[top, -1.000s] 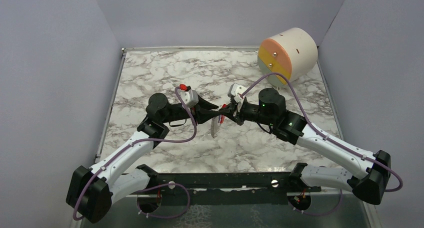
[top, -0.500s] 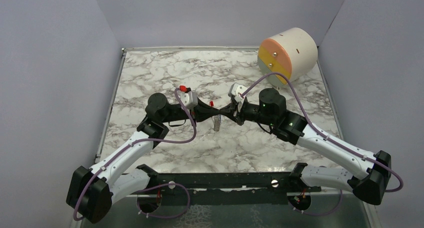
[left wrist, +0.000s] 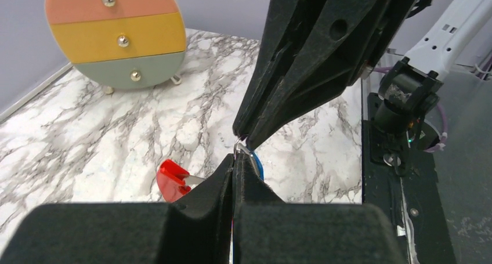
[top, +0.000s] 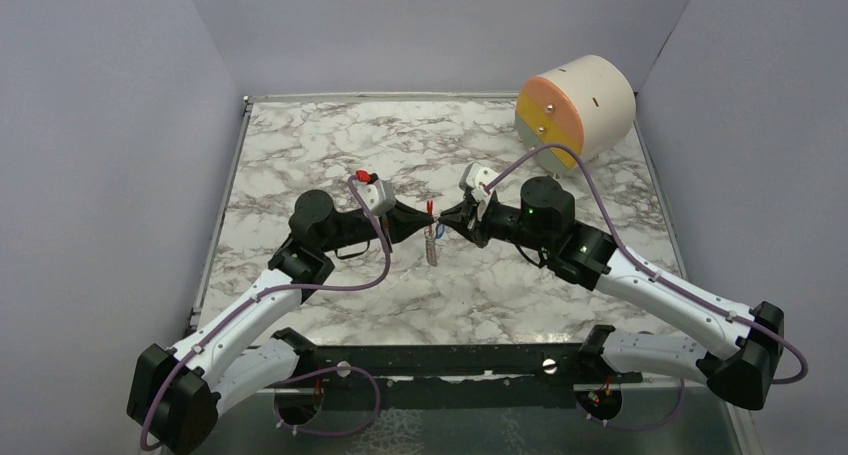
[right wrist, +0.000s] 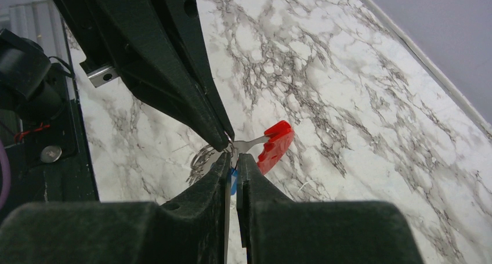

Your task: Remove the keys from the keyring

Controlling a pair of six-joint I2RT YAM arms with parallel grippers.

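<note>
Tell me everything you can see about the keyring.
The keyring is a small thin metal ring above the marble table, with a bright red piece on it. The left claw and right claw pinch it there, tips meeting; a blue key hangs alongside.

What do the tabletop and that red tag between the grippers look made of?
Tabletop: marble-look surface, white with grey veins, fairly matt; could be laminate rather than stone. Red tag: probably glossy plastic, judging by its bright highlights and uniform colour.
</note>
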